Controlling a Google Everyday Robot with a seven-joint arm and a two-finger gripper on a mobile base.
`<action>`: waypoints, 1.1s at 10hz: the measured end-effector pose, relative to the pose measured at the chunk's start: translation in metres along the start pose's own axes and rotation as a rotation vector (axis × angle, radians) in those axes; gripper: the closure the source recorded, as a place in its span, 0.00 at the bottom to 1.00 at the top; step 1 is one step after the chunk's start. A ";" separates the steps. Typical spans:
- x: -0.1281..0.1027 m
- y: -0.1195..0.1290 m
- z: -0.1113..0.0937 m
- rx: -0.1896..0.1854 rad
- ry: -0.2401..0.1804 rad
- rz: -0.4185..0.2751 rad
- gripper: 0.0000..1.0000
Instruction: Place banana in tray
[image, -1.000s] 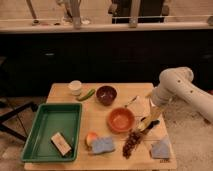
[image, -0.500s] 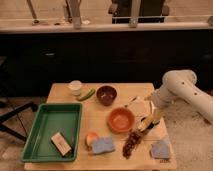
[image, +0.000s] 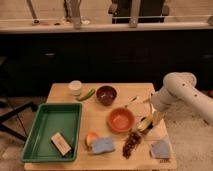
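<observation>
- The gripper (image: 153, 116) hovers over the right side of the table (image: 131, 91), at 3 o'clock from the orange bowl (image: 121, 120), at the end of the white arm (image: 182, 92)
- The banana (image: 145, 125) lies below the gripper, just beside the bowl's rim; whether the gripper is clenched on it or released, I cannot tell
- The tray (image: 56, 120) is well apart at 9 o'clock across the table, with 1 tan block (image: 61, 143) in its near corner
- Risk 1: a shallow or off-centre hold on the curved fruit could let it swivel or drop on lifting
- Risk 2: a low carry toward 9 o'clock could clip the orange bowl or the tray's raised side
- Risk 3: the dark cluster (image: 131, 143) at 6 o'clock of the banana may get nudged
</observation>
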 end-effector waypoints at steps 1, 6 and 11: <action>0.001 0.002 0.002 -0.006 -0.001 -0.001 0.20; 0.004 0.009 0.009 -0.021 -0.010 0.001 0.24; 0.013 0.014 0.006 -0.009 -0.022 0.038 0.74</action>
